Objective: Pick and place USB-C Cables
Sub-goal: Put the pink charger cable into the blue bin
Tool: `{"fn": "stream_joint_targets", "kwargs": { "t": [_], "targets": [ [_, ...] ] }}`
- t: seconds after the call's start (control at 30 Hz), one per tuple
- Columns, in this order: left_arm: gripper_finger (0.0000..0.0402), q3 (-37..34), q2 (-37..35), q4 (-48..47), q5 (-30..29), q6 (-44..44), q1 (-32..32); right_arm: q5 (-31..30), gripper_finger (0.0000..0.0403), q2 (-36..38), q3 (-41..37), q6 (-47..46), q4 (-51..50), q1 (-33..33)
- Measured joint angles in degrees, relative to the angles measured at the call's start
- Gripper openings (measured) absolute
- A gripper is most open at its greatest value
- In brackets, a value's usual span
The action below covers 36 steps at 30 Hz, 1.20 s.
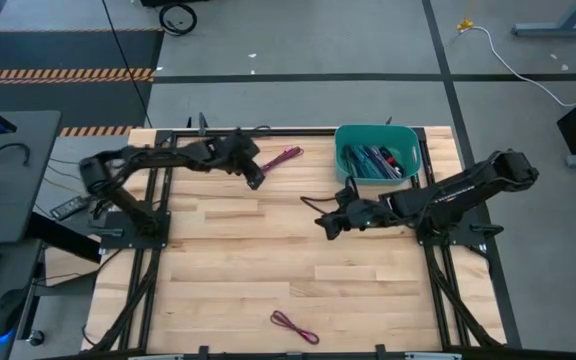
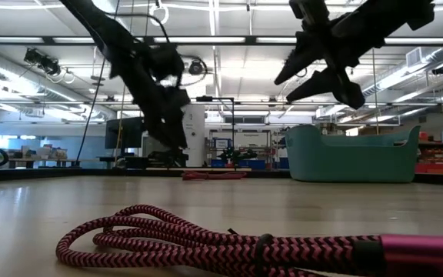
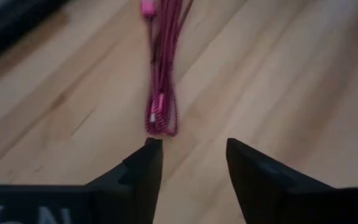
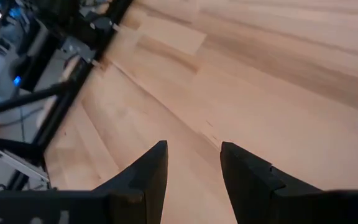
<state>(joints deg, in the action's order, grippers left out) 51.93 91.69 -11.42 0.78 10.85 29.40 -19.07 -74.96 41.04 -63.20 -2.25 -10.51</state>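
Observation:
A magenta bundled cable (image 1: 284, 156) lies flat on the table near the far edge, left of the teal bin (image 1: 376, 132); it also shows in the left wrist view (image 3: 161, 93). My left gripper (image 1: 256, 178) is open and empty, just short of the cable's near end (image 3: 160, 124). A second magenta cable (image 1: 294, 326) lies near the table's front edge and fills the low view's foreground (image 2: 229, 245). Several cables (image 1: 378, 160) lie inside the bin. My right gripper (image 1: 325, 222) is open and empty above the table's middle.
The teal bin stands at the far right of the wooden table (image 1: 228, 250). Black frame rails (image 1: 148, 260) run along both sides. A desk with a remote and other gear (image 1: 8, 190) stands beyond the left edge.

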Motion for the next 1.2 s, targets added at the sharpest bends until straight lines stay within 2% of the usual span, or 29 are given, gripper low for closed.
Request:
{"fn": "stream_joint_targets", "kwargs": {
  "t": [0.23, 0.3, 0.37, 0.5, 0.63, 0.8, 0.97, 1.2],
  "targets": [
    [0.0237, 6.3, 12.0, 0.5, -7.5, 0.1, 0.7, -0.1, 0.0153, 0.5, 0.0, 0.2, 3.1, 1.4],
    [0.0243, 8.0, 14.4, 1.2, -7.6, 0.2, 0.7, -0.1, 0.0153, 0.7, 0.0, 0.2, 3.6, 1.4],
    [0.0242, 9.0, 16.4, 0.9, -5.2, -0.1, 0.7, -0.1, 0.0153, 0.7, 0.0, 0.3, 3.9, 1.4],
    [0.0215, 9.9, 19.6, 1.4, -0.4, 0.4, 0.6, 0.0, 0.0153, 0.8, 0.0, 0.4, 4.0, 1.3],
    [0.0152, 10.0, 20.5, 1.0, 1.3, 1.0, 0.2, 0.3, 0.0153, 0.8, 0.0, 1.8, 4.1, 1.5],
    [0.0033, 9.7, 18.9, -0.5, 6.7, -0.8, -1.1, 1.1, 0.0153, 0.8, 0.0, 2.7, 4.4, 3.0],
    [0.0031, 9.3, 14.2, -3.0, 7.8, 0.5, -2.4, 3.7, 0.0153, 1.1, 0.0, 4.9, 5.7, 5.0],
    [0.0031, 9.5, -1.0, -3.7, 7.1, 0.7, -4.7, 4.3, 0.0153, 3.6, 0.0, 6.7, 7.4, 7.0]
  ]
}}
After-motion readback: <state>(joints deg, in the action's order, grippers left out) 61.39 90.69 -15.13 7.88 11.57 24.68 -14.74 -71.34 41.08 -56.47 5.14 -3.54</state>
